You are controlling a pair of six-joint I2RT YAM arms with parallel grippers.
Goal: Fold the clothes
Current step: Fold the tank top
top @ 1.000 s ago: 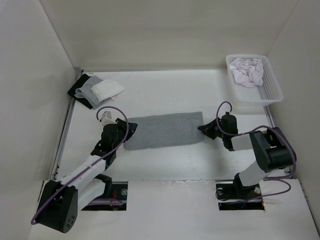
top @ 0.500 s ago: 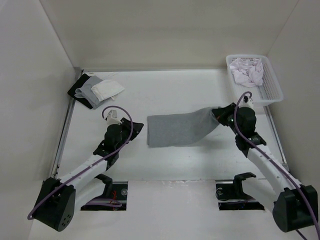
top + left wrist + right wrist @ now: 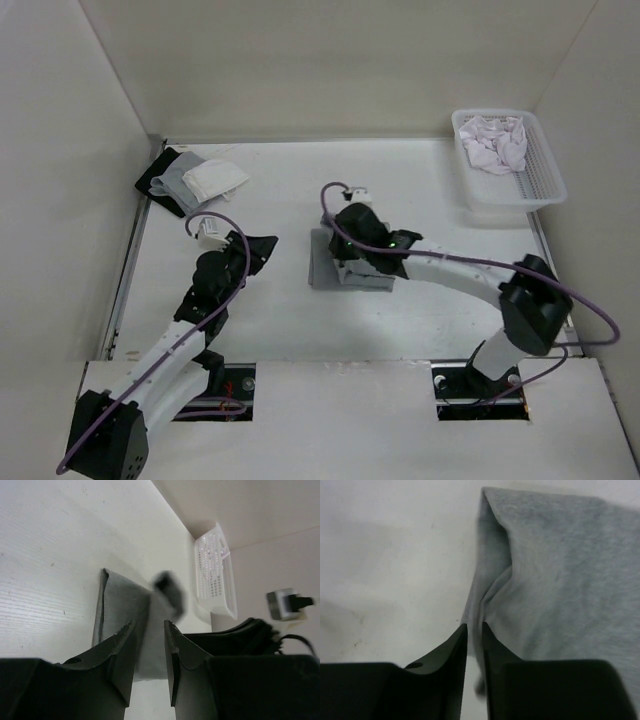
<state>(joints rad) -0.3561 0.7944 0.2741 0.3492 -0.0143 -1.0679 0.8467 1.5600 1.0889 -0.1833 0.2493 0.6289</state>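
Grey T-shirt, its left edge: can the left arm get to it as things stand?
Probably yes. The left hand points at the folded grey T-shirt from close by, with only bare table between them. The right arm lies across the shirt's middle and right side, leaving the left edge uncovered.

Your white table carries a folded grey T-shirt near its middle. A small black, grey and white cloth pile lies in the far left corner, and a white plastic basket stands at far right.

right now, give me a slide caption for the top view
Folded grey T-shirt under the right arm, left gripper beside it, not touching.
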